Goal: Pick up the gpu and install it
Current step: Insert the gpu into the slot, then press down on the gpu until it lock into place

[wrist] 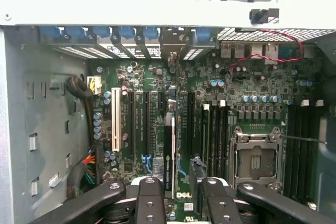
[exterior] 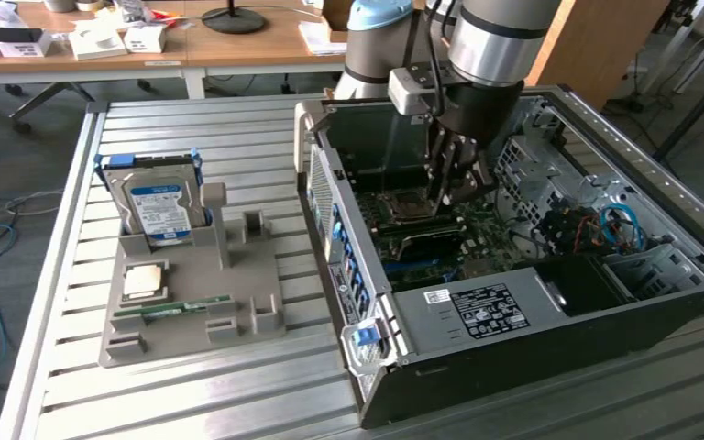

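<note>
While the arm reaches into the open computer case (exterior: pixel 450 302), the hand (wrist: pixel 178 184) is open and empty above the gpu (wrist: pixel 169 153) in its motherboard (wrist: pixel 210 108) slot.

One arm, reaching steeply downward, wrist vertical. Gripper (exterior: pixel 456 188) pointed straight down, its two fingers (wrist: pixel 151 203) parallel, standing a narrow gap apart, holding nothing.

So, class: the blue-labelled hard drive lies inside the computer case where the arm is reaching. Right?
No. The hard drive stands in the grey holder on the table, outside the computer case; the exterior view shows it. The arm does reach into the case.
</note>
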Tool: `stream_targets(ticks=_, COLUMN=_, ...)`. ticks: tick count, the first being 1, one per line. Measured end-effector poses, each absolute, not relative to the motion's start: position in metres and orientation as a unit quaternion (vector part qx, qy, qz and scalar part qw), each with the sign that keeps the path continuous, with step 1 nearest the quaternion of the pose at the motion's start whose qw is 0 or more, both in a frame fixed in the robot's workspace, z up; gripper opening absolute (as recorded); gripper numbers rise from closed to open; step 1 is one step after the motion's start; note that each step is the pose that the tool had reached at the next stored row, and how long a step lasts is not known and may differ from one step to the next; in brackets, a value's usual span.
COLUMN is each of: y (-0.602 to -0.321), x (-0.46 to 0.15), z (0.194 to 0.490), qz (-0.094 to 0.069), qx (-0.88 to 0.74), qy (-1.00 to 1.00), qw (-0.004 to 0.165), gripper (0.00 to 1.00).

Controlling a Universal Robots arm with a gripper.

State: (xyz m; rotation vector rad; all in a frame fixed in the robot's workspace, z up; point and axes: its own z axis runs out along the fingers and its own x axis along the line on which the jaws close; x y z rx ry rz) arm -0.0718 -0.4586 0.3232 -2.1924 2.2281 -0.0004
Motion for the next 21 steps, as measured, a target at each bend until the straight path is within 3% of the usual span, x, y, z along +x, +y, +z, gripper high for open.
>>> stream_targets(ticks=17, y=-0.4586, x=-0.0717, z=0.3233, qz=0.0, qx=-0.701, qy=0.713, qw=0.008, gripper=0.32)
stream_targets(ticks=19, y=-0.4586, x=-0.0717, z=0.3233, qz=0.0, qx=-0.701, qy=0.713, qw=0.008, gripper=0.2)
stream_targets(ticks=21, y=-0.4586, x=-0.0717, z=0.3233, qz=0.0, qx=-0.701, qy=0.713, qw=0.008, gripper=0.14)
